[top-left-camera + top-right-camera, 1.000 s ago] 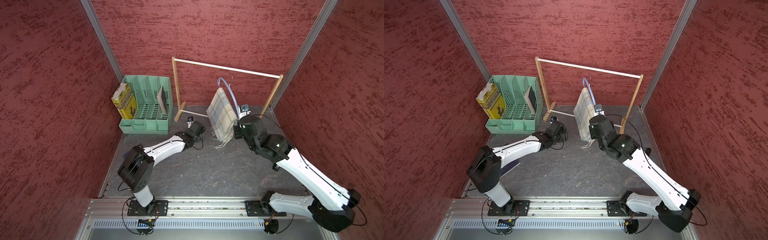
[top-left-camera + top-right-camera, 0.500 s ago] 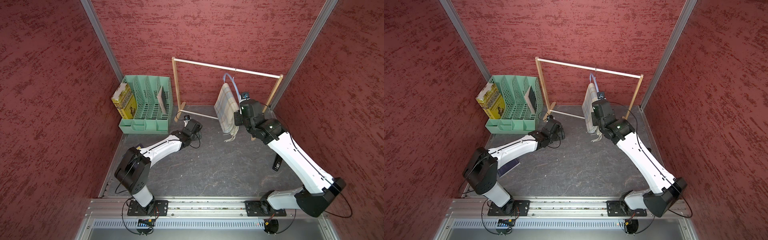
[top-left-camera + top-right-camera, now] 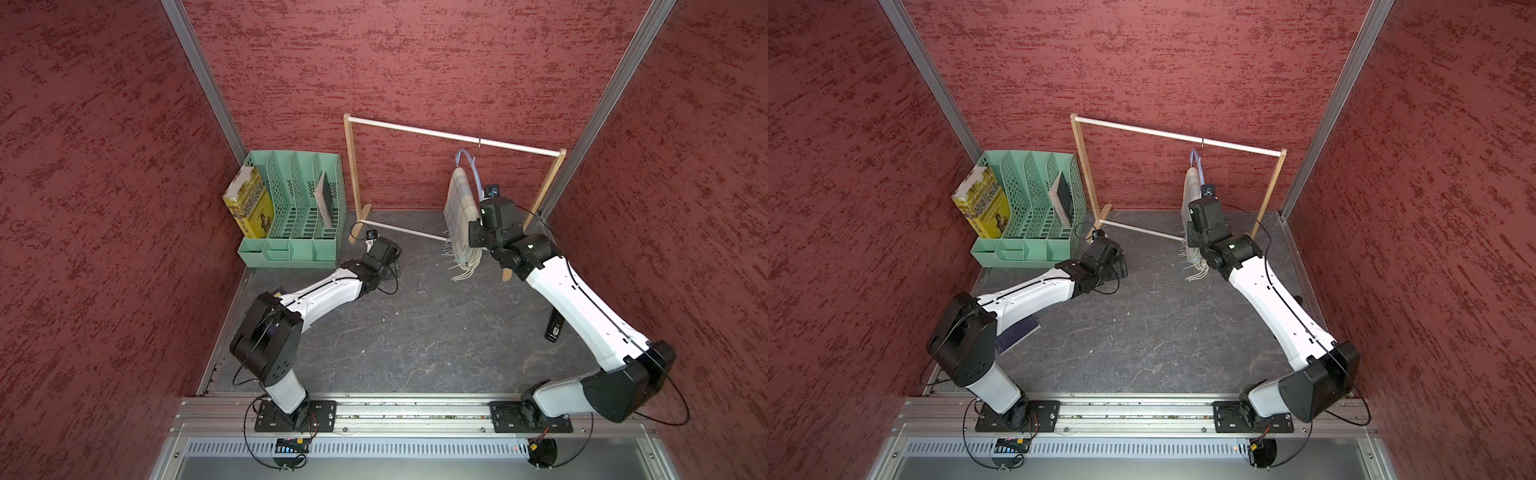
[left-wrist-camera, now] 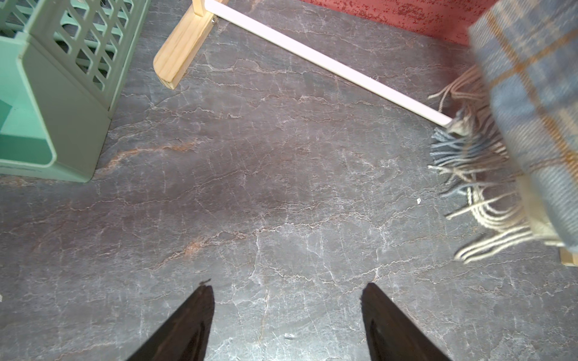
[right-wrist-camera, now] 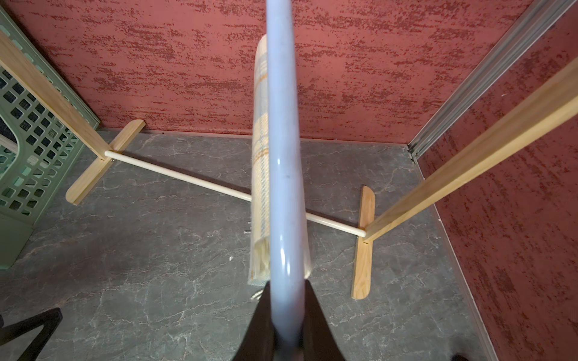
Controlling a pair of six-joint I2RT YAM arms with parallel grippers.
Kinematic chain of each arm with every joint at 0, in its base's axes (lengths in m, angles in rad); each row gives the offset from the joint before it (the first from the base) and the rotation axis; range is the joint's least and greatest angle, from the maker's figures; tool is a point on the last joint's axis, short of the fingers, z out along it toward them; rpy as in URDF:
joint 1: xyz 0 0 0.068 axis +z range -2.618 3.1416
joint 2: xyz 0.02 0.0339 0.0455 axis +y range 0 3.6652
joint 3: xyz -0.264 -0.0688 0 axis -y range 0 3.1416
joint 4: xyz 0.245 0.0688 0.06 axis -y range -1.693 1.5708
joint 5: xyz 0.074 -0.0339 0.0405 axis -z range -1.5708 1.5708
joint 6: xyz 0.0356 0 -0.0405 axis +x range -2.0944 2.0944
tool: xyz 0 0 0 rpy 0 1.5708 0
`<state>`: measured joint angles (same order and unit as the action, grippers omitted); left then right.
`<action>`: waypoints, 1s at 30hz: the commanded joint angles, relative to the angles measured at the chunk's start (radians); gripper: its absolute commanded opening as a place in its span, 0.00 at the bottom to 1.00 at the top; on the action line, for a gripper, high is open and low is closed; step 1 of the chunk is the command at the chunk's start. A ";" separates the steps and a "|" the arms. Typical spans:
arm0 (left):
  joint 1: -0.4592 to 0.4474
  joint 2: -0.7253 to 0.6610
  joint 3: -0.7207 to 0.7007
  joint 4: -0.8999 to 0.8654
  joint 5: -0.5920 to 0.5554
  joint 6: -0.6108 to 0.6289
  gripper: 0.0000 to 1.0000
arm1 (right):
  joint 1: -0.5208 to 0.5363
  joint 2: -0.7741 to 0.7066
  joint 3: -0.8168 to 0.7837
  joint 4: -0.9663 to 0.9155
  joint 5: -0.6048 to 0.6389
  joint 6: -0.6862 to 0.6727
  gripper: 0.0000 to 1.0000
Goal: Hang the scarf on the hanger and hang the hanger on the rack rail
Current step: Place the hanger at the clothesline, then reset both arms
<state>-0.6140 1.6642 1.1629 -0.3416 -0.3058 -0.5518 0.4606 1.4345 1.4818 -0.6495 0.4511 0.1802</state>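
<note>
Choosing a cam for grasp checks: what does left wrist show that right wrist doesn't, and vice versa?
Left wrist only: the left tool, open over bare floor, and the scarf broadside, showing its blue plaid face and hanging fringe.
Right wrist only: the right tool shut on the hanger, the rack upright beside the corner post, and the scarf edge-on behind the hanger.
Both: scarf, the rack's bottom rod and a foot, organizer, floor and red wall.
</note>
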 commanded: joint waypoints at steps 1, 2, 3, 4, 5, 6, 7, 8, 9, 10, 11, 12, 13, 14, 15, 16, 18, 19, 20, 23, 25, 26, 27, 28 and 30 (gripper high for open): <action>0.007 -0.003 -0.009 0.031 0.006 0.025 0.77 | -0.010 -0.001 -0.057 0.092 -0.015 0.046 0.06; 0.007 -0.011 -0.013 0.039 0.007 0.034 0.77 | -0.010 -0.003 -0.079 0.099 -0.019 0.055 0.28; 0.007 -0.017 -0.017 0.044 0.006 0.043 0.77 | -0.010 -0.004 -0.102 0.105 -0.029 0.061 0.46; 0.007 -0.028 -0.019 0.046 0.005 0.055 0.77 | -0.011 -0.007 -0.123 0.109 -0.039 0.065 0.61; 0.007 -0.040 -0.021 0.050 0.005 0.069 0.77 | -0.011 -0.014 -0.144 0.111 -0.051 0.072 0.81; 0.007 -0.053 -0.022 0.051 0.003 0.083 0.78 | -0.010 -0.025 -0.171 0.109 -0.061 0.076 0.96; 0.007 -0.070 -0.025 0.048 -0.002 0.096 0.78 | -0.009 -0.038 -0.203 0.109 -0.081 0.081 0.98; 0.007 -0.091 -0.029 0.046 -0.013 0.108 0.78 | -0.007 -0.055 -0.243 0.109 -0.095 0.090 0.98; 0.007 -0.114 -0.036 0.045 -0.025 0.119 0.79 | -0.003 -0.078 -0.287 0.110 -0.109 0.100 0.98; 0.009 -0.145 -0.045 0.043 -0.031 0.131 0.79 | 0.004 -0.105 -0.345 0.116 -0.127 0.106 0.98; 0.011 -0.172 -0.058 0.042 -0.037 0.142 0.79 | 0.015 -0.135 -0.403 0.121 -0.136 0.113 0.98; 0.014 -0.210 -0.074 0.042 -0.048 0.151 0.79 | 0.027 -0.173 -0.472 0.134 -0.142 0.126 0.98; 0.017 -0.246 -0.095 0.044 -0.067 0.163 0.80 | 0.037 -0.206 -0.538 0.152 -0.154 0.135 0.99; 0.019 -0.292 -0.121 0.051 -0.088 0.175 0.83 | 0.045 -0.237 -0.600 0.178 -0.164 0.143 0.99; 0.022 -0.336 -0.151 0.062 -0.129 0.188 0.88 | 0.048 -0.276 -0.651 0.200 -0.174 0.147 0.99; 0.027 -0.385 -0.178 0.073 -0.161 0.208 0.93 | 0.048 -0.304 -0.682 0.216 -0.170 0.142 0.99; 0.050 -0.492 -0.248 0.134 -0.208 0.277 1.00 | 0.049 -0.343 -0.699 0.258 -0.107 0.096 0.99; 0.076 -0.539 -0.283 0.177 -0.225 0.309 1.00 | 0.047 -0.351 -0.700 0.291 -0.040 0.051 0.99; 0.114 -0.582 -0.319 0.208 -0.239 0.319 1.00 | 0.043 -0.352 -0.703 0.355 0.022 -0.008 0.99; 0.304 -0.656 -0.400 0.254 -0.157 0.316 1.00 | -0.031 -0.301 -0.731 0.666 0.145 -0.183 0.99; 0.420 -0.669 -0.469 0.291 -0.055 0.328 1.00 | -0.111 -0.239 -0.764 0.828 0.084 -0.209 0.98; 0.478 -0.673 -0.535 0.340 -0.013 0.349 1.00 | -0.153 -0.186 -0.786 0.914 0.034 -0.208 0.99; 0.504 -0.677 -0.593 0.404 0.016 0.377 1.00 | -0.173 -0.138 -0.803 0.981 0.019 -0.212 0.98; 0.524 -0.684 -0.665 0.492 0.040 0.409 1.00 | -0.185 -0.082 -0.825 1.045 0.008 -0.238 0.98; 0.546 -0.701 -0.790 0.671 0.073 0.472 1.00 | -0.178 -0.015 -0.839 1.121 0.043 -0.314 0.98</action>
<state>-0.0891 0.9810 0.4980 0.0895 -0.3420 -0.1905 0.2863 1.3548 0.6804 0.2478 0.4782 -0.0162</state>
